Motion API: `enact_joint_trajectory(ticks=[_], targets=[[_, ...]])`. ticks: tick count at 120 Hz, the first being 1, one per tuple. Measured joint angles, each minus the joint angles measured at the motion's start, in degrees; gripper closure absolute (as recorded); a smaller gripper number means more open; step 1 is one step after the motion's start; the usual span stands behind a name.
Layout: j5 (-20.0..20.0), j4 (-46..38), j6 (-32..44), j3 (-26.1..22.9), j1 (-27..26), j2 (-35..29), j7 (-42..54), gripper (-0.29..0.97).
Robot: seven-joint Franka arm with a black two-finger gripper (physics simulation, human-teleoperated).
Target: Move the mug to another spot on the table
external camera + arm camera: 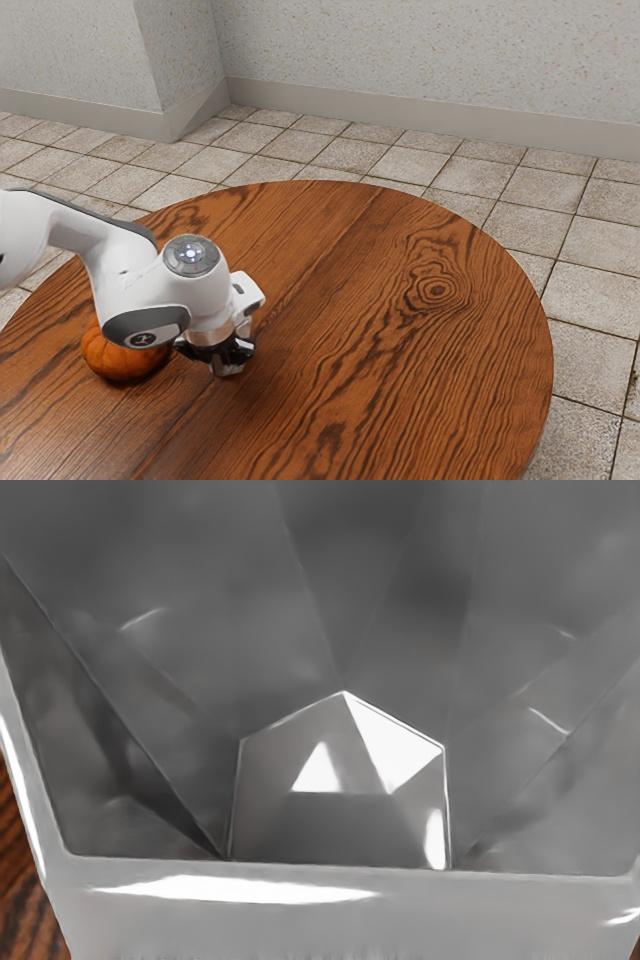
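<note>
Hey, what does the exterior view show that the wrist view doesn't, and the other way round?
Exterior view's own: the white arm reaching low over the table, its gripper close to the top, an orange pumpkin-shaped thing partly behind the arm, the tiled floor and the wall.
Wrist view's own: a close look down into a grey faceted vessel, seemingly the mug, right under the hand.
Shared: the wood-grain table, a sliver beside the mug in the wrist view.

Grey, faceted inside of the mug (340,780), with wooden table (15,905) past its rim.
</note>
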Motion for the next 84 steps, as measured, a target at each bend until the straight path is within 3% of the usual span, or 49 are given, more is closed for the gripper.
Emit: enact_joint_trajectory(ticks=[24,37,84], targets=[[-0.1,0.0,0.1,2.2,-1.8,0.0,0.8,0.69],[-0.3,0.0,0.1,2.0,-1.4,0.1,1.3,0.54],[-0.6,-2.6,-0.4,1.5,-0.6,-2.0,2.5,0.37]])
